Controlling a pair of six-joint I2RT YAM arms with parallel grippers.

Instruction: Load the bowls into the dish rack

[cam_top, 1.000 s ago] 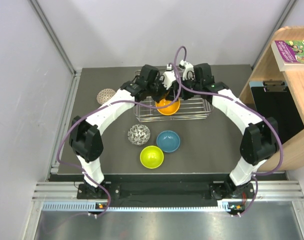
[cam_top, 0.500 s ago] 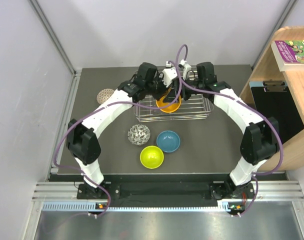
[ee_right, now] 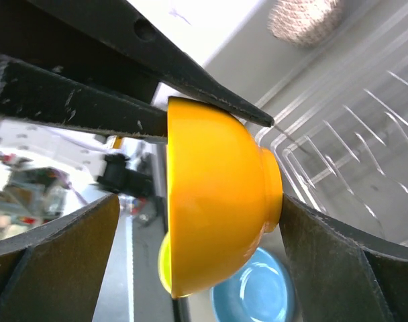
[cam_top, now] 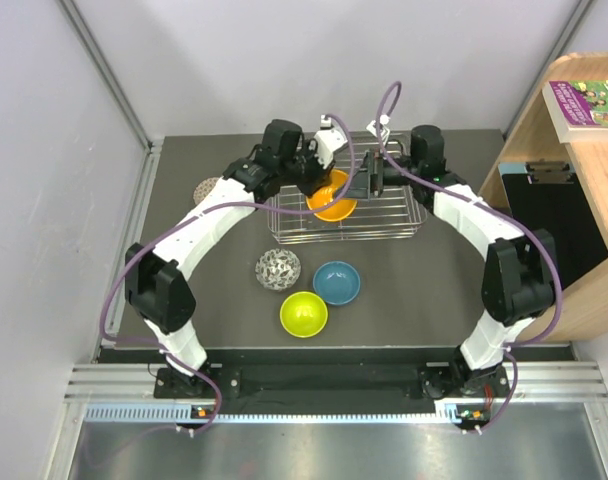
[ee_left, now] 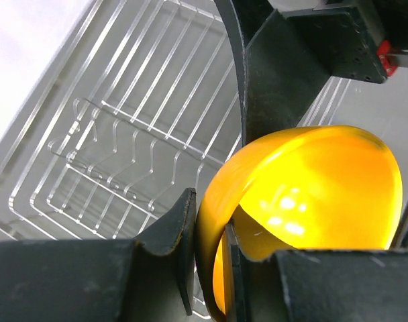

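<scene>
Left jaws: pinching the rim of the round orange bowl [ee_left: 311,194].
Right jaws: gaping wide around it.
Bowl: hanging tipped above the silver wire dish rack [cam_top: 394,222].

dark table [cam_top: 434,285], dish rack [cam_top: 396,222], mosaic bowl [cam_top: 278,268], blue bowl [cam_top: 336,282], lime bowl [cam_top: 304,314], pinkish bowl [cam_top: 206,188]
</scene>
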